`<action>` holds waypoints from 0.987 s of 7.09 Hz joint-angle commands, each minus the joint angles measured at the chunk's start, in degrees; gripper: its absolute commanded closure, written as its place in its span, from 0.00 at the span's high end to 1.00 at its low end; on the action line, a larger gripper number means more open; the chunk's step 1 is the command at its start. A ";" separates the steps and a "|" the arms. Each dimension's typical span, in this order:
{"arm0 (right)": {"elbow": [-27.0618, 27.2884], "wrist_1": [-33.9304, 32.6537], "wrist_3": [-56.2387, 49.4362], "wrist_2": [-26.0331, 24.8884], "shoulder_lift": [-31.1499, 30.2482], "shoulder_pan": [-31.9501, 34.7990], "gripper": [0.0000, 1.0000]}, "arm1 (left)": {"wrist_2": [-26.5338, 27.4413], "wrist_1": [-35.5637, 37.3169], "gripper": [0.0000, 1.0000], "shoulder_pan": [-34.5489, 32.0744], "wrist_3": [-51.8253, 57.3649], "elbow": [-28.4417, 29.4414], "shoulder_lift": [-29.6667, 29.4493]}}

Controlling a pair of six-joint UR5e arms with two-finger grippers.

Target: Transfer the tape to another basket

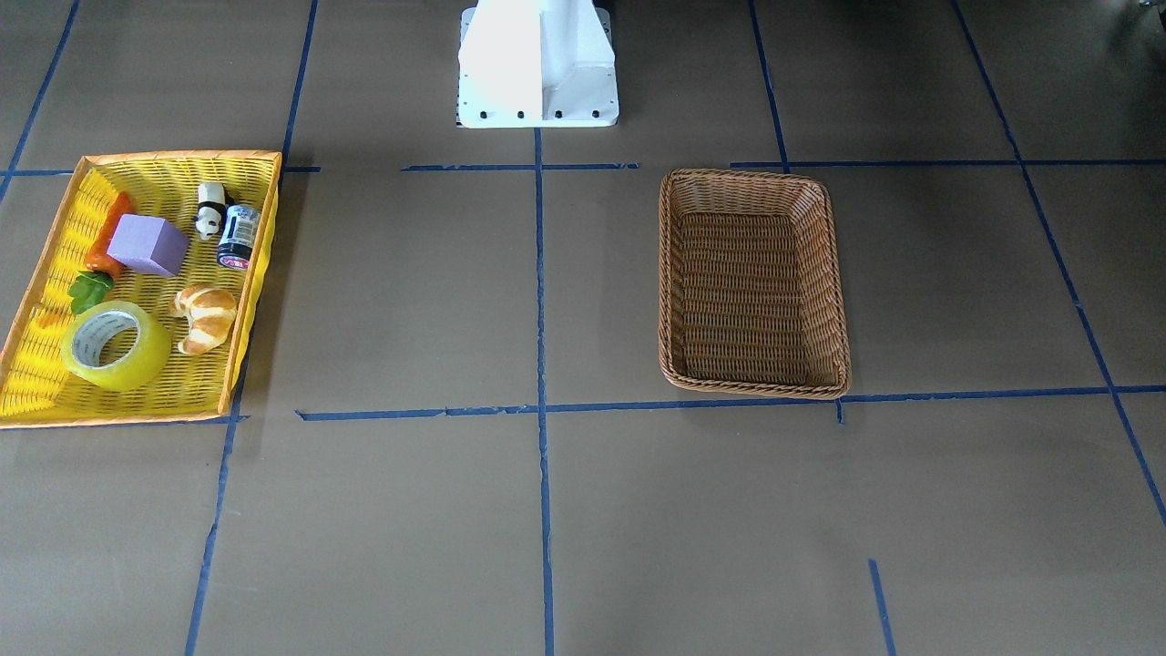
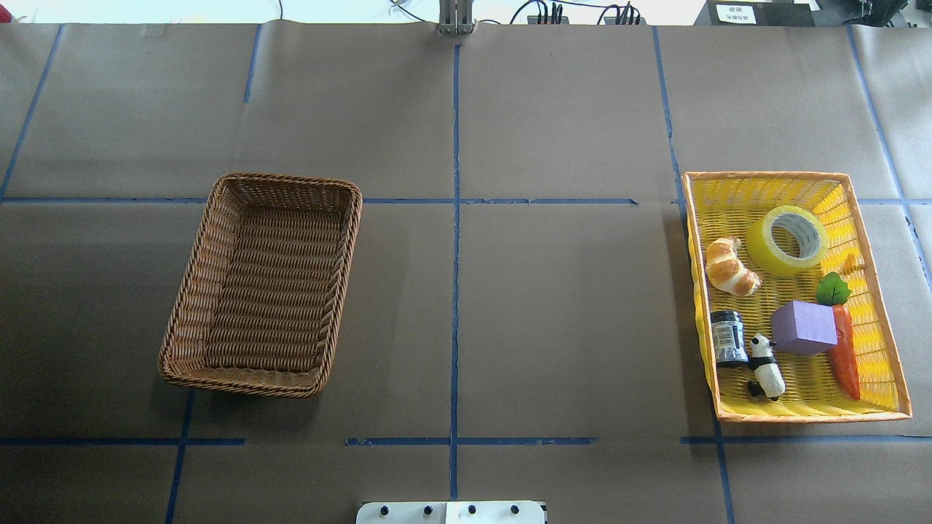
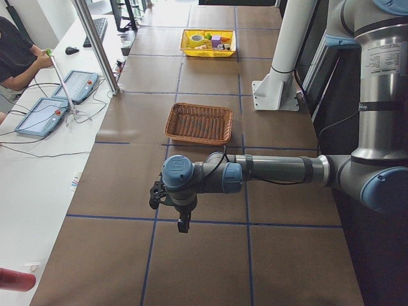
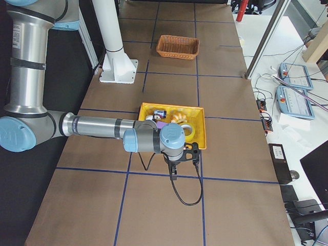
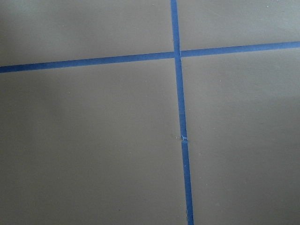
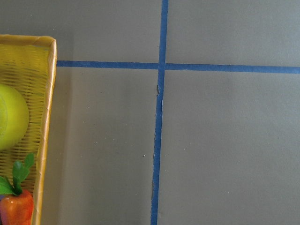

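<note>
Brown tabletop [image 2: 553, 313] gridded in blue; left hand [image 3: 183, 223] and right hand [image 4: 173, 174] pointing down above it; cannot tell whether clenched or released.

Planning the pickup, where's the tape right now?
In the overhead view, the tape lies in the yellow basket on the right, at its far end beside the croissant.

Dull, matt brown paper covers the table [image 2: 568, 313], crossed by thin blue strips [image 2: 455, 291] stuck flat on it. The basket [image 2: 195, 298] is rough brown woven wicker. The yellow basket [image 2: 772, 191] looks like ribbed, bright woven wicker. In it the tape [image 2: 761, 255] gleams, glossy and translucent around a dull cardboard core. The croissant [image 2: 728, 266] looks glazed, the purple block [image 2: 803, 327] flat and matt. The left arm [image 3: 280, 170] is smooth grey metal.
</note>
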 commanded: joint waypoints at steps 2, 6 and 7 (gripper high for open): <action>0.12 0.03 0.00 -0.20 0.17 0.00 1.00 | 0.00 0.00 1.00 0.00 -0.09 -0.17 -0.12; 0.38 0.03 0.08 0.06 0.35 0.00 1.00 | 0.09 0.00 1.00 0.00 -0.18 -0.26 -0.21; 1.08 -0.06 0.09 0.07 0.78 -0.09 1.00 | 0.00 0.00 1.00 0.00 -0.18 -0.26 -0.30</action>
